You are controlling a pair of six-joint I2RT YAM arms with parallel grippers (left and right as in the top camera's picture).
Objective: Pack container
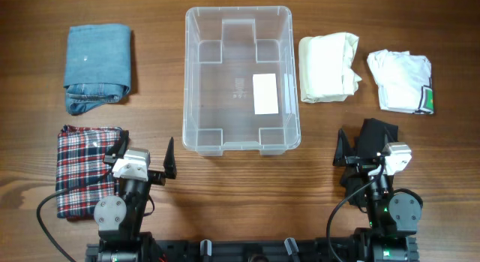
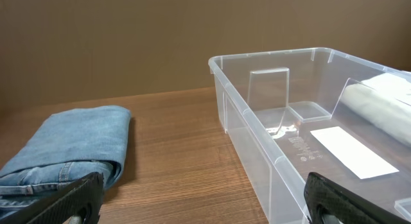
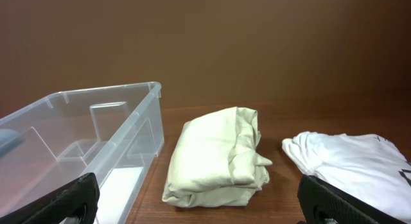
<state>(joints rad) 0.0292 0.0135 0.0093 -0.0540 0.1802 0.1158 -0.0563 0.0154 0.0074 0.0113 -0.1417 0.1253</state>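
The container (image 1: pixel 187 74), a clear open-topped plastic bin, stood at the centre of the wooden worktop (image 1: pixel 150 22) toward 12 o'clock. It held nothing but the white label (image 1: pixel 265 94) on its base, so packing had evidently not begun. Its central spot appeared chosen so that either arm could drop items in. Just beside its wall at 3 o'clock lay a folded cream garment (image 1: pixel 328 67), with a white T-shirt (image 1: pixel 400 80) a little farther out on the same side. Folded blue jeans (image 1: pixel 97 67) sat apart from the bin at 9 o'clock, and a plaid shirt (image 1: pixel 84 168) lay at about 8 o'clock, partly under the left arm. The clothes seemed split between the two sides to give each arm its own share. The left gripper (image 1: pixel 144 153) hung at 7 o'clock from the bin and the right gripper (image 1: pixel 365 151) at 5 o'clock. Both had their fingers spread wide and held nothing. Each wrist camera faced the bin and the nearest pile, a stance that looked ready for a first pick.
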